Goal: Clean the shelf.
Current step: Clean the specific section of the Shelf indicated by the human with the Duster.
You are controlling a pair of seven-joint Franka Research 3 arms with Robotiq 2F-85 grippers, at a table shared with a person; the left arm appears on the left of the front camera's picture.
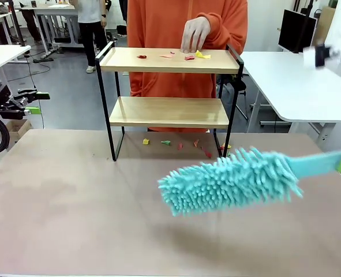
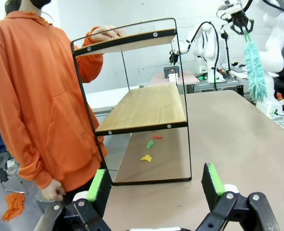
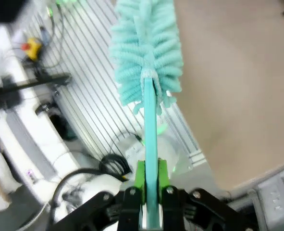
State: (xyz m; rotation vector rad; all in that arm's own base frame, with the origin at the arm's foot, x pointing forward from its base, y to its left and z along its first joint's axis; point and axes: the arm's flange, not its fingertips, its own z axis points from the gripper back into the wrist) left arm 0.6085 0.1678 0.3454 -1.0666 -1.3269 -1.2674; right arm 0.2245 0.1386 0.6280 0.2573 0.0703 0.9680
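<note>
the right gripper (image 3: 151, 179) is seen clamped on the flat handle of a teal duster (image 1: 233, 180), with the green pads pressed against both faces of the handle in the right wrist view. in the front view the duster is held in the air above the table (image 1: 72, 219), at about 4 o'clock from the table's middle. its handle is run off toward 3 o'clock and its fluffy head is pointed toward 9 o'clock, tipped slightly downward. a soft shadow is cast on the table beneath it. the duster is held apart from the shelf (image 1: 158, 112).

the left gripper (image 2: 155, 177) is spread wide with nothing between its fingers. in the front view it is found off the table's edge at 9 o'clock, and in the left wrist view it is aimed at the shelf.

the shelf is stood upright on the far part of the table at 12 o'clock. coloured paper scraps (image 1: 184, 56) are scattered on the top board, toward 1 o'clock of it. a hand (image 1: 194, 34) is lowered over them, fingertips down; whether they are touched cannot be told. more scraps (image 1: 165, 142) are strewn on the table under the lower board, between the legs. the person (image 1: 158, 23), dressed in an orange hoodie, is placed just behind the shelf at 12 o'clock.
</note>
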